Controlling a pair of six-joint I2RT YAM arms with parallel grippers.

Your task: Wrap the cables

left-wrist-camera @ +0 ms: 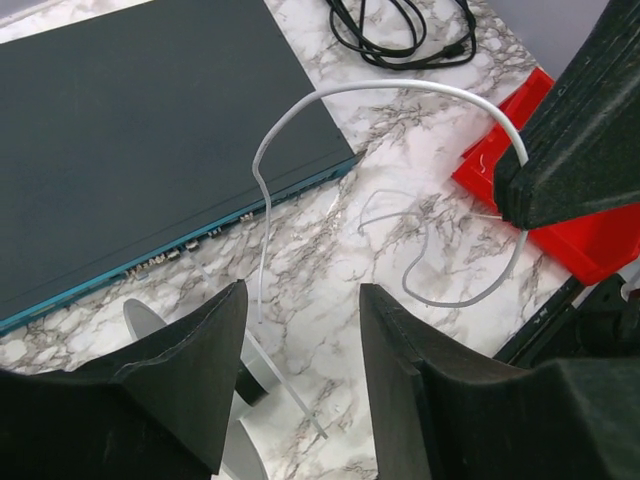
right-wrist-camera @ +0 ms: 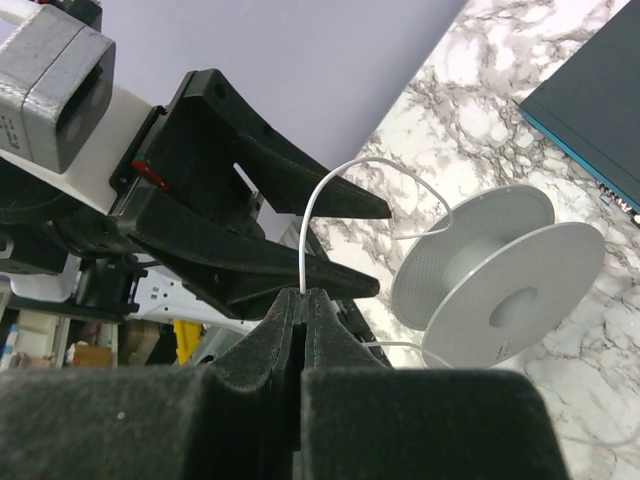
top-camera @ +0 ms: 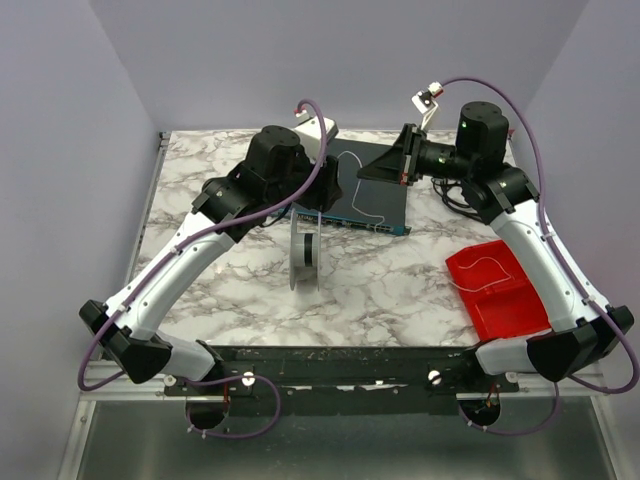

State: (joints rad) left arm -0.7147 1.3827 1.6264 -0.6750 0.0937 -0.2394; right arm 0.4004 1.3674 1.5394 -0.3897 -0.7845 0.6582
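The setting is a white bench (top-camera: 400,290) with grey marble veining, closed in by plain lavender walls (top-camera: 350,60) at the back and both sides. A dark rail (top-camera: 340,365) runs along the near edge, where both arms are bolted.

Out in the middle, a flat dark box (top-camera: 385,205) with a teal edge lies toward the back of the bench. Just in front of it a pale grey spool (right-wrist-camera: 500,290) stands on its flanges. A red tray (top-camera: 510,310) sits at the right, near the front. A bundle of black cords (left-wrist-camera: 350,38) lies on the marble beyond the box's right end.

The right end effector (right-wrist-camera: 303,298) is raised above the box's far right corner, pads pressed together and clamped on the thin white wire (left-wrist-camera: 400,85). From that pinch the wire rises and arcs through the air toward the left arm, then bends in toward the left fingertips, its loose end hanging high above the bench.

The left end effector (left-wrist-camera: 300,295) hovers over the spool and the box's front edge. Its two fingers stand apart with nothing between them, and the wire's hanging end is just off the tip of one finger. A paler loop shows on the marble under the arc; whether that is more wire or its shadow can't be told.
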